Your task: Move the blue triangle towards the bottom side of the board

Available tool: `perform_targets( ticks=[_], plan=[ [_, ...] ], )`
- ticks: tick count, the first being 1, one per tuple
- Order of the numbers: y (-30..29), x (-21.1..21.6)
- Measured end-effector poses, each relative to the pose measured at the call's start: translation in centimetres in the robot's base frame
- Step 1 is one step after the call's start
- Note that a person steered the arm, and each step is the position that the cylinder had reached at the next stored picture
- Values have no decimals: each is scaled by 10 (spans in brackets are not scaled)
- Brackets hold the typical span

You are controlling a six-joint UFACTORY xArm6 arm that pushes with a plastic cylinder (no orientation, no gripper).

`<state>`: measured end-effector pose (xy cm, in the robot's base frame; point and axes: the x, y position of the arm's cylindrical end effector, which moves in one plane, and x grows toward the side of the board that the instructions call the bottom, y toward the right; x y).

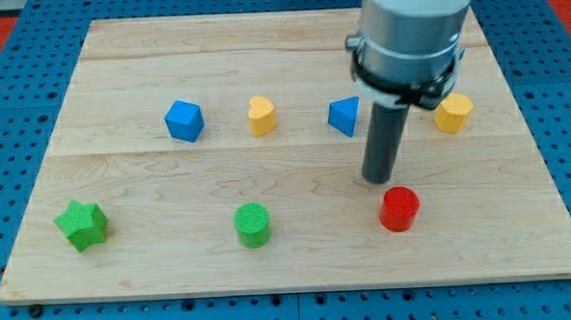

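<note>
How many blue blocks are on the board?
2: the blue cube at upper left, and the blue triangle right of centre, just up-left of my tip. The arm could hide more.
</note>
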<state>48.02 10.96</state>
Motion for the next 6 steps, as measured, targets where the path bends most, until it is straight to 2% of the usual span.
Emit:
perform_targets(
  ticks=[1,2,3,4,6],
  plan=[
    [13,-69],
    [-7,-101],
    [-49,-94],
    [-63,-73],
    [-49,-61]
  ],
)
